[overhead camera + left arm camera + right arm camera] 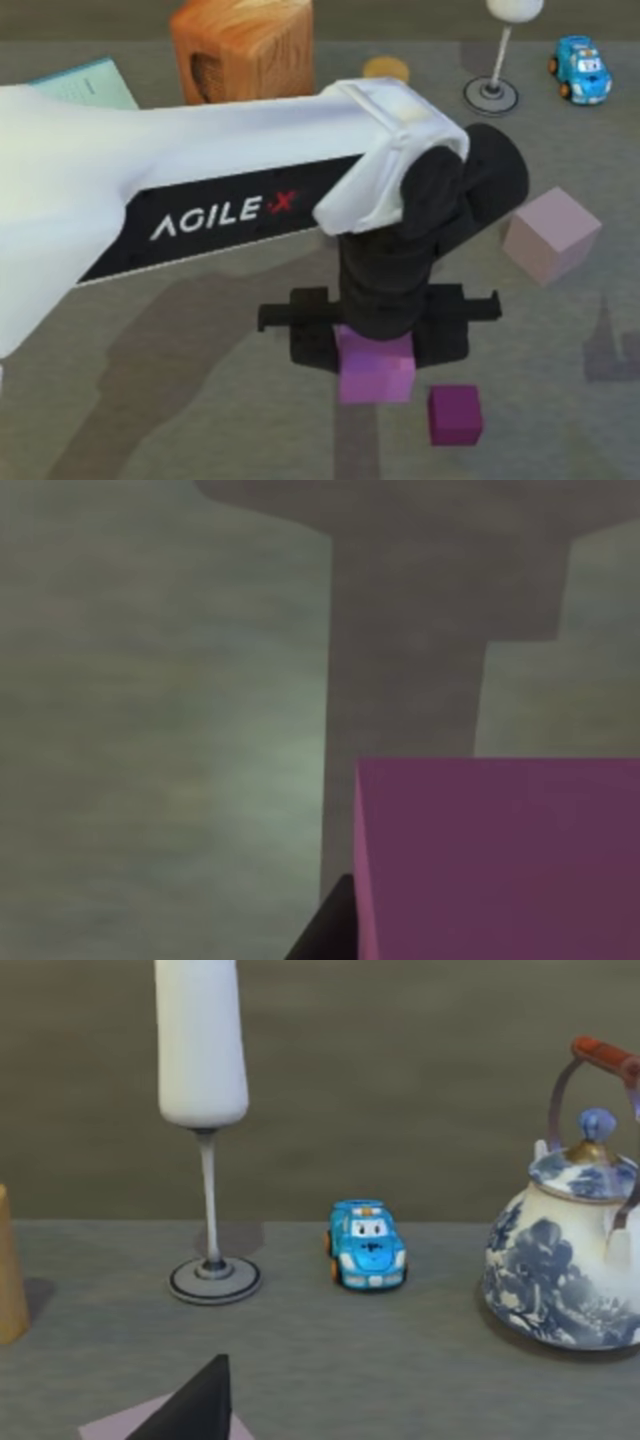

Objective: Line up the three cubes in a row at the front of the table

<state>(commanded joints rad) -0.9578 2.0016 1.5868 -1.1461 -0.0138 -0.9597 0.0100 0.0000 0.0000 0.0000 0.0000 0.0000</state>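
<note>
The left arm reaches across the table (pixel 120 420), its left gripper (pixel 375 345) straight over the violet-pink cube (pixel 377 372) at the front, fingers clamped on it. The pale mauve cube (pixel 551 234) sits well apart toward the right, nearer the unseen right arm. The small dark magenta cube (pixel 455 414) rests just beside the held one, also on its right.

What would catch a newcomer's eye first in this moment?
The big white left arm sweeps across the top view, its gripper down at the violet-pink cube near the table's front. The dark magenta cube sits just right of it, the pale mauve cube farther back right. Behind stand an orange wooden block and a blue toy car.
</note>
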